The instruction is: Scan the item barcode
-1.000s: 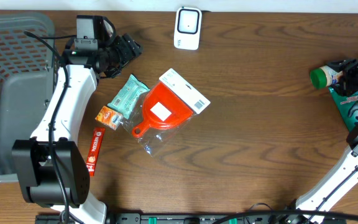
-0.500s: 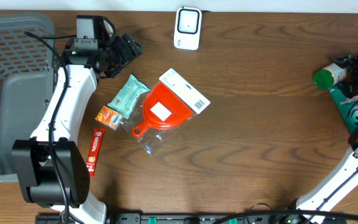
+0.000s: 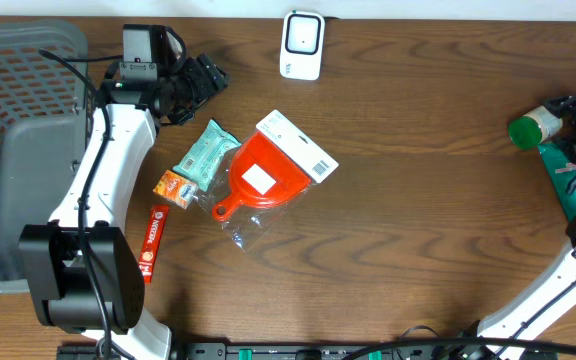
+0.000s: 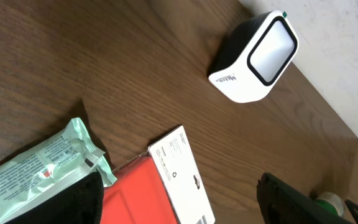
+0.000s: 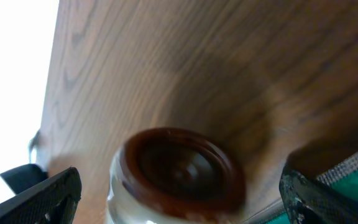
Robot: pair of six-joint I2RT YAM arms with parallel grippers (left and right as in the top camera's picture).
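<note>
Right gripper is hanging out at the far right edge of the overhead frame. In its own wrist view the fingers are standing spread wide, one in each bottom corner. The bottle is sitting between them with a gap on both sides, so nothing is pinching it. From above, it's lying on the table with its green cap pointing left. The wrist cam is looking at its round brown end, and that's pretty blurry. A teal bag is lying just below the bottle at the right edge, but I can't tell if the two are touching.

The scanner, white with a pale face in a black rim, is sitting at top centre of the overhead frame, well apart from the bottle.

Left gripper is hovering in the upper left, between the scanner and the grey basket. Its jaws are standing apart and gripping nothing. Its camera is looking down at the scanner, a green packet and the white barcode card of the red scoop pack.

In the middle of the frame, the packet is lying just left of the scoop pack, touching its edge. A small orange box is sitting right under the packet. A red tube is lying below that, beside the left arm.
</note>
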